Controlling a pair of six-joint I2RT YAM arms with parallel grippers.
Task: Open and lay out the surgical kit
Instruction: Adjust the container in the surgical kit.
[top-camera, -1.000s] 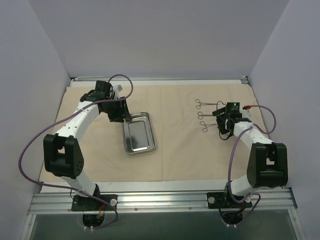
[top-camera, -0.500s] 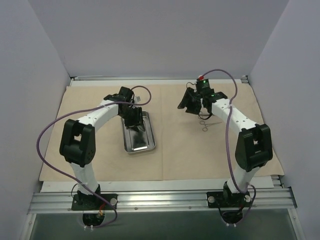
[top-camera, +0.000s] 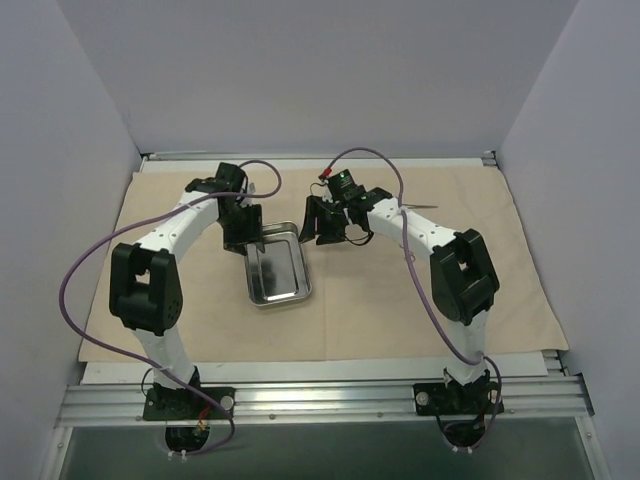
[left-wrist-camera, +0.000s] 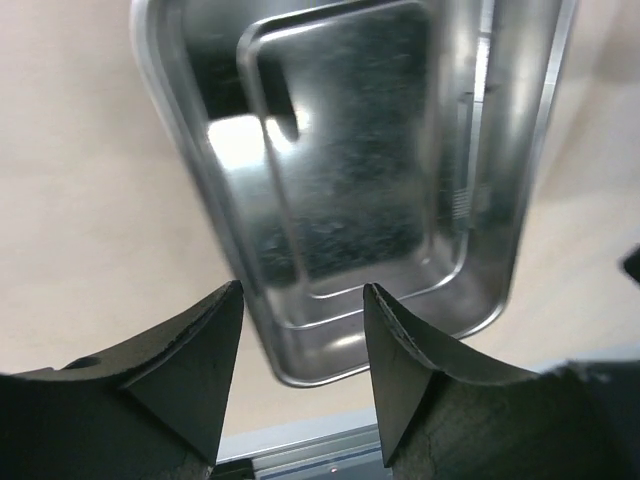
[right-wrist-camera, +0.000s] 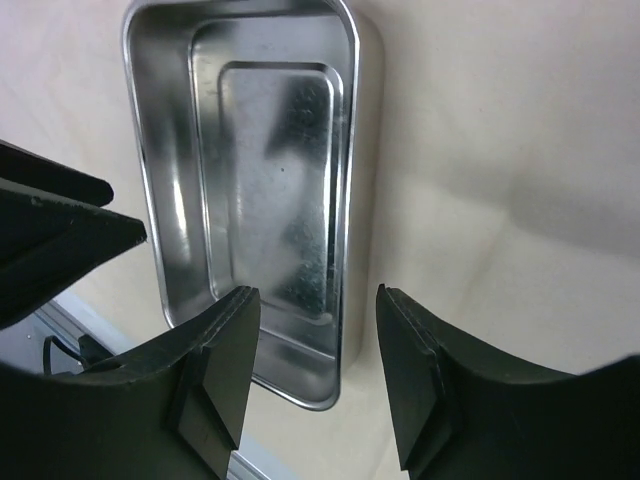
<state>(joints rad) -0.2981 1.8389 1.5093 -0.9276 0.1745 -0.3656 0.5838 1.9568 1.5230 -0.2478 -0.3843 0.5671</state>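
Left tool (left-wrist-camera: 303, 290) and right tool (right-wrist-camera: 318, 292), jaws apart, empty, either side of steel tray (top-camera: 280, 282); beige cloth (top-camera: 400, 310) beneath

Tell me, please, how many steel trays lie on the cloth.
1. The tray lies on the cloth left of centre, between the left arm and right arm. They cover some cloth, so another could be hidden.

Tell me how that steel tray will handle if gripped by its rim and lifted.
The steel tray looks rigid, so it should keep its shape. Its polished, mirror-like walls suggest a grip may slip on the rim. Shallow and empty, it is probably light; pushed, it may wrinkle the beige cloth beneath.
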